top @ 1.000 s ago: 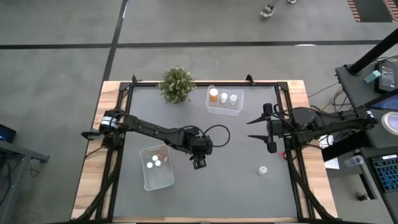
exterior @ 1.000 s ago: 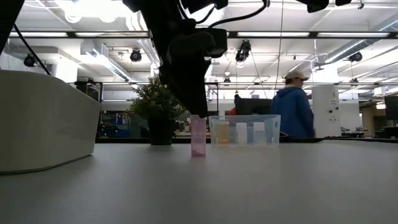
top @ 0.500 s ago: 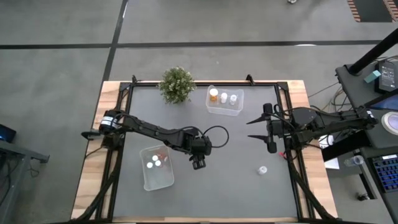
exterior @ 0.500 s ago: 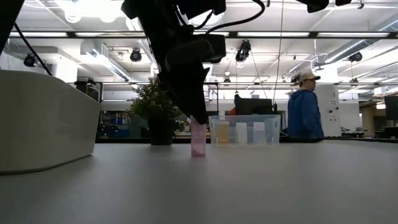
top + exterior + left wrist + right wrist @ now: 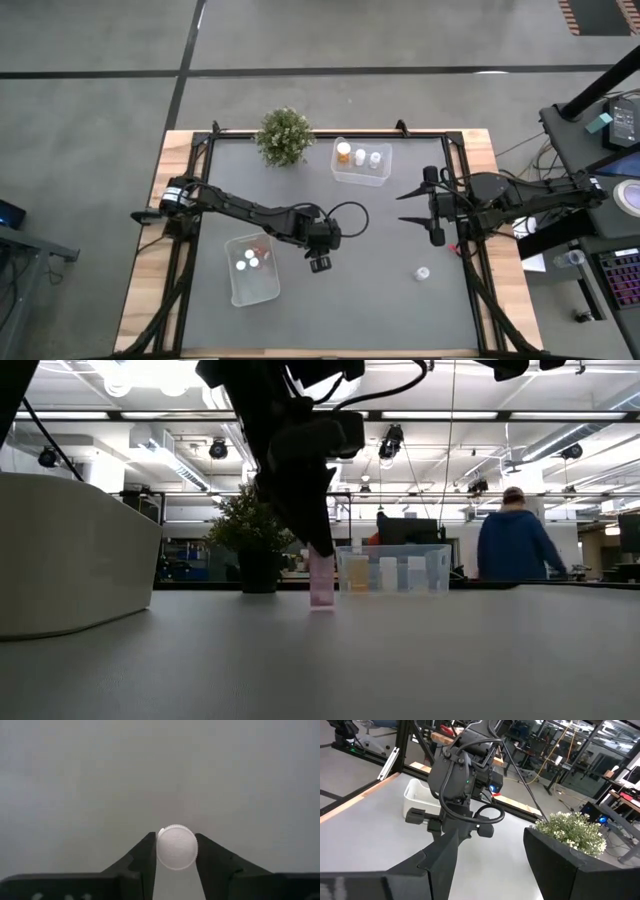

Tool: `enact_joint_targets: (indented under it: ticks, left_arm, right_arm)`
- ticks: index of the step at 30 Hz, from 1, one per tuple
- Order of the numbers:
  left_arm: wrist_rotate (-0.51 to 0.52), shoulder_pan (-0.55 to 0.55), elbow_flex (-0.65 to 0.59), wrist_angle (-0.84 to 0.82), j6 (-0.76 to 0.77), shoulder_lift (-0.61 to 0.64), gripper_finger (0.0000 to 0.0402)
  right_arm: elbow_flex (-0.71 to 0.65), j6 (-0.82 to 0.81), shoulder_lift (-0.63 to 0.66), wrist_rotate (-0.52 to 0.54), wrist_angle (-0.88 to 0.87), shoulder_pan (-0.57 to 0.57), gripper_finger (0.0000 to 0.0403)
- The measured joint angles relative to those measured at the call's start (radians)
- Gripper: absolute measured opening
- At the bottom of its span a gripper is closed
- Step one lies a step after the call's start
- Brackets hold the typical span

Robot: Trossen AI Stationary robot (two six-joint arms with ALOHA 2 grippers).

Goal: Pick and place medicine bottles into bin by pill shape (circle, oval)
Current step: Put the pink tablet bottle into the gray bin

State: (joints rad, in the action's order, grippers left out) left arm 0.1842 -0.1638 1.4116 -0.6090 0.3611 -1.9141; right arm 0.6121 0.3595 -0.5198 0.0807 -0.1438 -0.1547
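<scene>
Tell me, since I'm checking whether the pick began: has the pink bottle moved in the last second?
No. In the low view the pink bottle stands just left of the clear bin, as before; the left gripper has closed around it.

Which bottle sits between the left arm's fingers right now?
The pink bottle mid-table, its white cap between the left gripper's fingers; the others sit in bins or alone near the right edge.
</scene>
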Motion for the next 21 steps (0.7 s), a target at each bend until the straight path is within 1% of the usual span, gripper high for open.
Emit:
enact_joint_targets:
  ticks: [3,6,10,14,16,18,21]
  left_arm:
    - [0.0,-0.005,0.014,-0.012,0.002,0.001,0.0108]
    - [0.001,-0.024,0.051,-0.044,0.008,0.02,0.0109]
    - [-0.021,-0.068,0.13,-0.175,0.091,0.068,0.0103]
    - [-0.032,-0.149,0.217,-0.364,0.178,0.124,0.0102]
    - [-0.035,-0.198,0.239,-0.448,0.222,0.157,0.0102]
    - [-0.048,-0.255,0.235,-0.511,0.302,0.193,0.0102]
    - [-0.047,-0.356,0.209,-0.567,0.465,0.243,0.0102]
  right_arm:
    - [0.0,0.0,0.0,0.0,0.0,0.0,0.0219]
    - [0.0,0.0,0.0,0.0,-0.001,0.0,0.0219]
    - [0.0,-0.004,0.0,0.0,-0.003,0.0,0.0219]
    - [-0.004,-0.008,0.0,0.0,-0.007,0.0,0.0219]
    - [-0.006,-0.009,0.0,0.001,-0.008,0.001,0.0219]
    - [-0.008,-0.01,0.0,0.001,-0.008,0.002,0.0219]
    - [-0.009,-0.022,0.0,0.001,-0.007,0.002,0.0219]
